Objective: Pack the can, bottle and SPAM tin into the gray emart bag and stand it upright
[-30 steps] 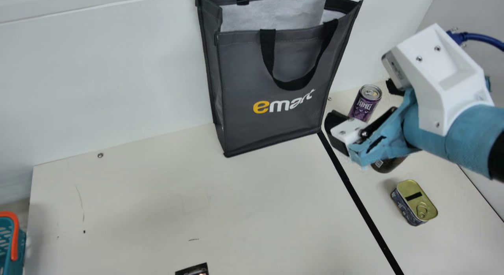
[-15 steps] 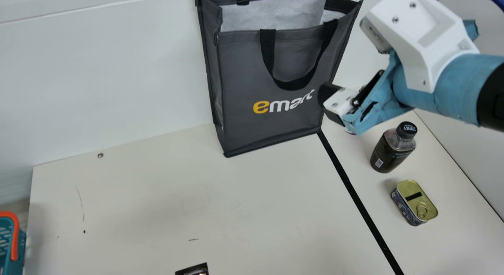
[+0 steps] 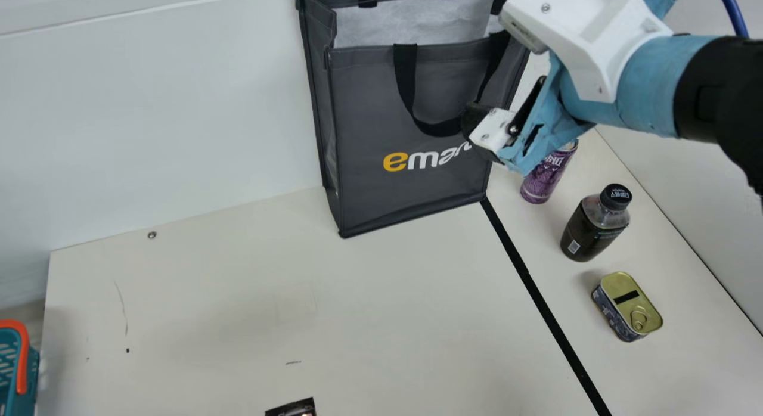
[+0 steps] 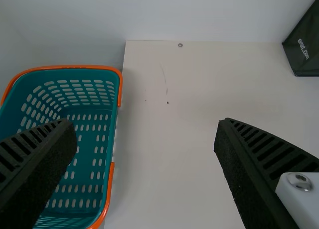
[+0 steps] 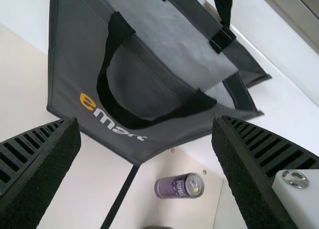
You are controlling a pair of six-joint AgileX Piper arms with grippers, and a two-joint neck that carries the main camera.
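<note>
Facing us, the gray emart bag stands upright on the cream counter, before a white wall; its mouth is open, showing a pale lining, and one black handle droops down its front. We have our right end effector in front of the bag, at the right part of its printed face; its two black ribbed fingers are spread wide apart with nothing between them, and we cannot tell whether it touches the fabric. The purple can is upright on the counter, just beside the bag on its right, its upper part partly covered in the main view by our right arm. Farther from the bag, to its right and toward us, the dark bottle stands with its black cap up. Farther still from the bag on that same side, the SPAM tin rests flat, with its gold pull-ring lid upward and a short black strip on it. A line of black tape runs toward us from the bag's lower right corner. Well apart from the bag, on its left, we see a teal basket with orange edging; our left end effector is also left of the bag, its fingers wide apart and empty.
</note>
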